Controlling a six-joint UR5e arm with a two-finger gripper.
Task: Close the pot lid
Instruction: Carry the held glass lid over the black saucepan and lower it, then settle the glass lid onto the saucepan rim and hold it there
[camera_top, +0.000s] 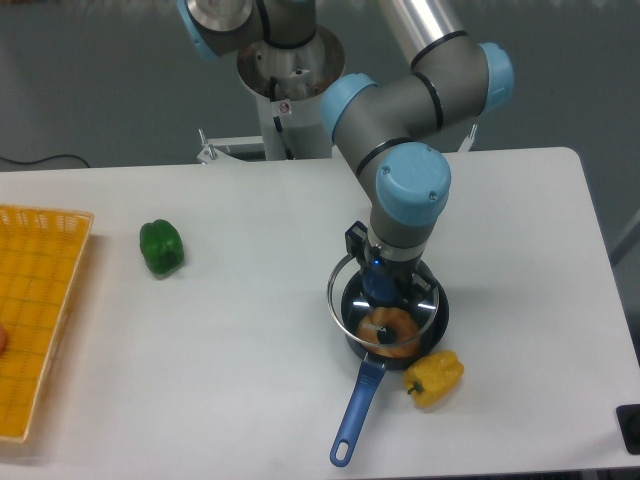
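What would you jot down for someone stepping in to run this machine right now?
End effector: shut on the blue knob of the round clear glass lid, holding it.
Small black saucepan with long blue handle: near the table's front edge, with a ring-shaped pastry inside.
Done: lid carried almost squarely over the saucepan.
Left: lower it until the rim seats, release, lift away. I cannot tell whether the rim touches yet.
Nearby: yellow pepper beside the pan, green pepper further left.
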